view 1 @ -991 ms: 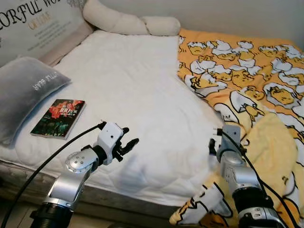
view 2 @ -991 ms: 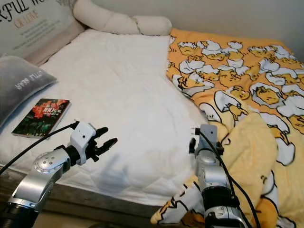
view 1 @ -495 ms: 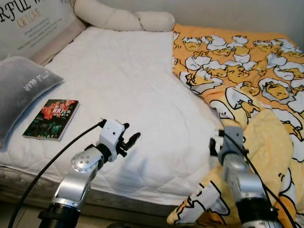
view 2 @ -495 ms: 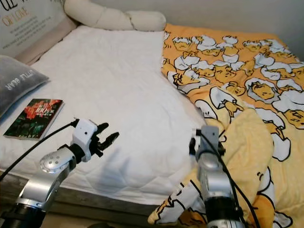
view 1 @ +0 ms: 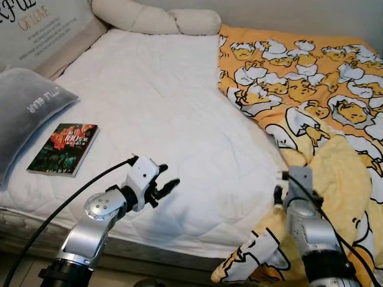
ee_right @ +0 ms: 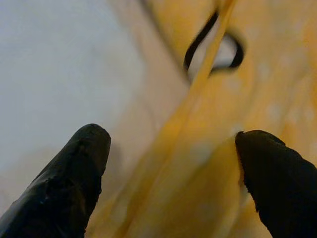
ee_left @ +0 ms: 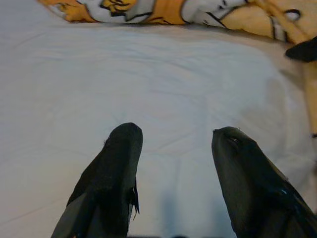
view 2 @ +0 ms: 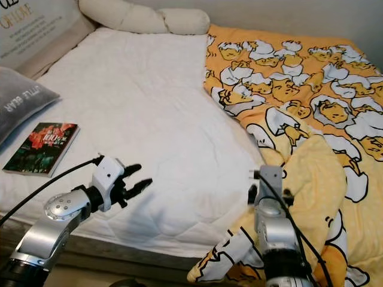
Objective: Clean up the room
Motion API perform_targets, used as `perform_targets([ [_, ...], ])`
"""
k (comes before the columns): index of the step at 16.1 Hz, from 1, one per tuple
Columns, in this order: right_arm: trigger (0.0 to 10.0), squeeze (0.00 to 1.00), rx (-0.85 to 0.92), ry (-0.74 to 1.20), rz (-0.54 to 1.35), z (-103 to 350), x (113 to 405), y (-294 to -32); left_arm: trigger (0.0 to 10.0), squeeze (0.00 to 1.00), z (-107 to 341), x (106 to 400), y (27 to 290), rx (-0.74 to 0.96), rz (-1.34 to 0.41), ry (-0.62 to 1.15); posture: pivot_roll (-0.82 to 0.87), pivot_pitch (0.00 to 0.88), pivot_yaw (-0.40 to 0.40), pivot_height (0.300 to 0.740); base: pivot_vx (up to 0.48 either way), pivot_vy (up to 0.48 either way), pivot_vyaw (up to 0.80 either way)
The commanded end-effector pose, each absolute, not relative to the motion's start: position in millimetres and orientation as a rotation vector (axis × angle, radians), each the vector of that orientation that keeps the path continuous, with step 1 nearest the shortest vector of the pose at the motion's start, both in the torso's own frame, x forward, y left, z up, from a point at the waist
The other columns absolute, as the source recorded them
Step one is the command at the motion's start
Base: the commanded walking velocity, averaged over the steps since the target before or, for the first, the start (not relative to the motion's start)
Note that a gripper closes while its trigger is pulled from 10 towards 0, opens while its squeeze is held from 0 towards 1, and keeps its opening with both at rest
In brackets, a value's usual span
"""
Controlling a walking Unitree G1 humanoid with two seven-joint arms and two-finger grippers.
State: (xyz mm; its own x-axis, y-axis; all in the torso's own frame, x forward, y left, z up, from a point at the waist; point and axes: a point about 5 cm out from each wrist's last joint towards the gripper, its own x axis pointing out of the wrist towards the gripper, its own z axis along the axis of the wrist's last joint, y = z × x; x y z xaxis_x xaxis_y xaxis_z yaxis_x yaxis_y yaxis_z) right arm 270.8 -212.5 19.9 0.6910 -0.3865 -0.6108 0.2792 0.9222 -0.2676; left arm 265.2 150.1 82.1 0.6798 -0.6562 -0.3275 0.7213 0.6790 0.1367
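A yellow duck-print blanket (view 1: 311, 89) lies rumpled over the right half of the bed, and its near corner (view 1: 251, 266) hangs off the front edge. A dark book (view 1: 63, 148) rests on the white quilted mattress (view 1: 155, 101) at the left. My left gripper (view 1: 167, 176) hovers open over the bare mattress near the front edge, holding nothing, with the book well to its left. My right arm (view 1: 302, 221) reaches over the blanket's near fold. In the right wrist view my right gripper (ee_right: 171, 144) is open, with yellow cloth just beyond the fingertips (ee_right: 86, 148).
A grey pillow (view 1: 24, 116) lies at the left edge beside the book. A long cream bolster (view 1: 155, 18) runs along the head of the bed, next to a printed cushion (view 1: 42, 30). The bed's front edge (view 1: 149, 254) is just below my arms.
The view has shifted a little. The left gripper has moved slightly, still open. The right arm has sunk a little lower over the blanket's fold.
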Motion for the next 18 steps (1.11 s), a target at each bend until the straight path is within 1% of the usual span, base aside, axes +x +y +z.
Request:
perform_targets([
  [1, 8.2, 0.00, -0.130, 0.738, -0.376, 17, 271, -214, 10.0, 0.00, 85, 265, 146, 0.266, -0.825, 0.260, 0.03, 0.000, -0.001, 0.740, 0.000, 0.000, 0.00],
  [2, 5.2, 0.00, -0.120, 0.744, -0.383, 16, 271, -216, 10.0, 0.00, 86, 264, 145, 0.266, -0.845, 0.263, 0.03, 0.000, 0.001, 0.740, 0.000, 0.000, 0.00],
  [3, 2.8, 0.00, -0.120, 0.751, -0.381, 15, 270, -218, 10.0, 0.00, 86, 261, 142, 0.271, -0.890, 0.267, 0.03, 0.000, 0.003, 0.740, 0.000, 0.000, 0.00],
  [4, 2.0, 0.00, -0.107, 0.773, -0.387, 12, 268, -220, 10.0, 0.00, 86, 260, 141, 0.277, -0.925, 0.271, 0.03, 0.000, 0.004, 0.740, 0.000, 0.000, 0.00],
  [7, 2.4, 0.00, -0.101, 0.791, -0.378, 8, 266, -222, 10.0, 0.00, 87, 261, 141, 0.280, -0.936, 0.275, 0.01, 0.000, 0.010, 0.740, 0.000, 0.000, 0.00],
  [8, 2.3, 0.00, -0.099, 0.791, -0.376, 8, 265, -222, 10.0, 0.00, 87, 261, 141, 0.279, -0.937, 0.277, 0.01, 0.000, 0.010, 0.740, 0.000, 0.000, 0.00],
  [9, 1.0, 0.00, -0.088, 0.790, -0.371, 7, 265, -221, 10.0, 0.00, 87, 261, 141, 0.280, -0.941, 0.280, 0.01, 0.000, 0.013, 0.740, 0.000, 0.000, 0.00],
  [10, 0.0, 0.00, -0.083, 0.790, -0.369, 7, 265, -221, 10.0, 0.00, 87, 261, 141, 0.280, -0.945, 0.282, 0.01, 0.000, 0.015, 0.740, 0.000, 0.000, 0.00],
  [18, 0.0, 0.00, -0.069, 0.793, -0.328, 4, 263, -219, 10.0, 0.00, 85, 260, 143, 0.281, -0.962, 0.294, 0.01, 0.000, 0.020, 0.740, 0.000, 0.000, 0.00],
])
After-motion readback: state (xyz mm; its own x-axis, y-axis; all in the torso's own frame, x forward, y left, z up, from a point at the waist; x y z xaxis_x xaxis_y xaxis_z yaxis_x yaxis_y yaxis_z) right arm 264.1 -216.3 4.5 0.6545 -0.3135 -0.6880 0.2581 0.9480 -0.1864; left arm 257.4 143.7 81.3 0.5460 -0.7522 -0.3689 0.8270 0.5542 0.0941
